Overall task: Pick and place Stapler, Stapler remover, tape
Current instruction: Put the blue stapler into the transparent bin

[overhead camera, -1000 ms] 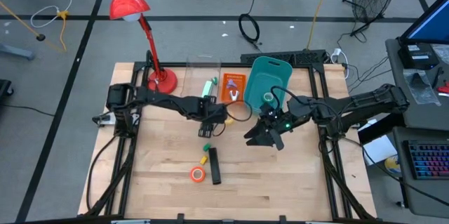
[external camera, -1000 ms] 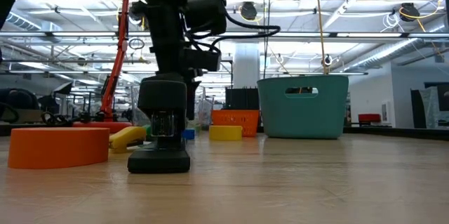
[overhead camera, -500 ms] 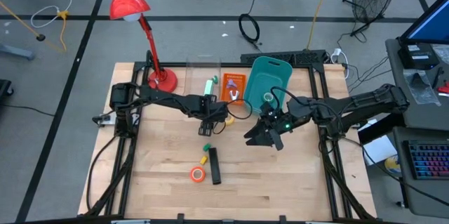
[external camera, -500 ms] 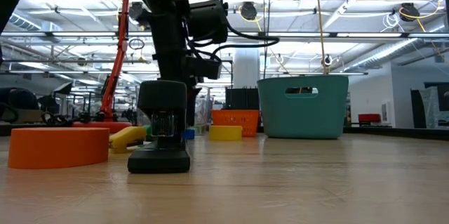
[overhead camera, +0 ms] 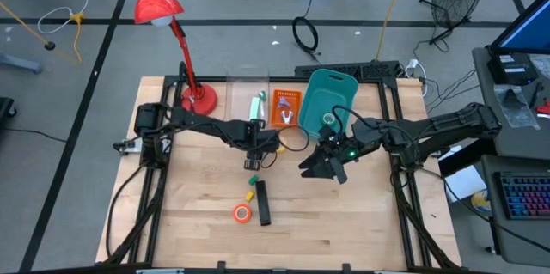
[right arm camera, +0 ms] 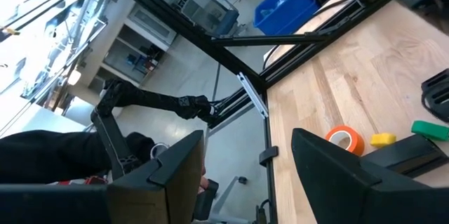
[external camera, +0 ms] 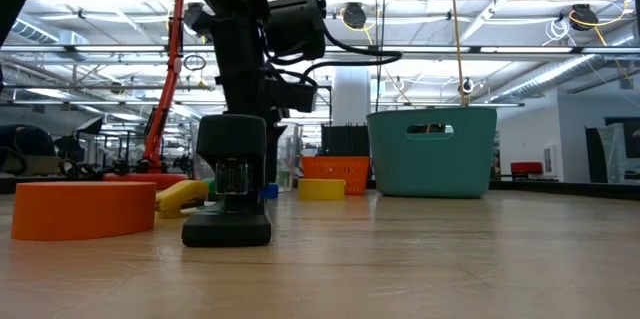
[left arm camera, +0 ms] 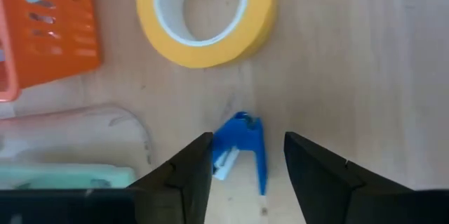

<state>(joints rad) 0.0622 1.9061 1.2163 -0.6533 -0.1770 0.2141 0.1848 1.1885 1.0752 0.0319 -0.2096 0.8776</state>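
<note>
Counted on the table (overhead camera: 344,214): one black stapler (overhead camera: 262,203), one small blue staple remover (left arm camera: 242,150), and two tape rolls made out with certainty, a yellow one (left arm camera: 205,15) and an orange one (overhead camera: 242,214). A green roll-like item (overhead camera: 329,120) is seen inside the teal bin (overhead camera: 330,95), but its kind cannot be told. One orange basket (overhead camera: 285,106), one red lamp (overhead camera: 159,8) and a small yellow block (overhead camera: 249,195) are also present.

The left arm is stretched across the table from its base, its wrist pointed down, with the left gripper (overhead camera: 258,152) just beside the orange basket. Its fingers (left arm camera: 184,175) are held narrowly apart and empty; the staple remover lies flat on the wood directly between them, untouched. The yellow tape lies just beyond the fingertips, the basket beside it.

The right gripper (overhead camera: 320,167) hangs above the table near the teal bin, tilted downward and toward the left arm, fingers parted with nothing held.

The staple remover is shown clearly only in the left wrist view. In the low view the stapler (external camera: 230,184) is seen end-on, with the orange tape (external camera: 85,209) beside it. In the right wrist view the orange tape (right arm camera: 344,141) is seen well ahead of the gripper.
</note>
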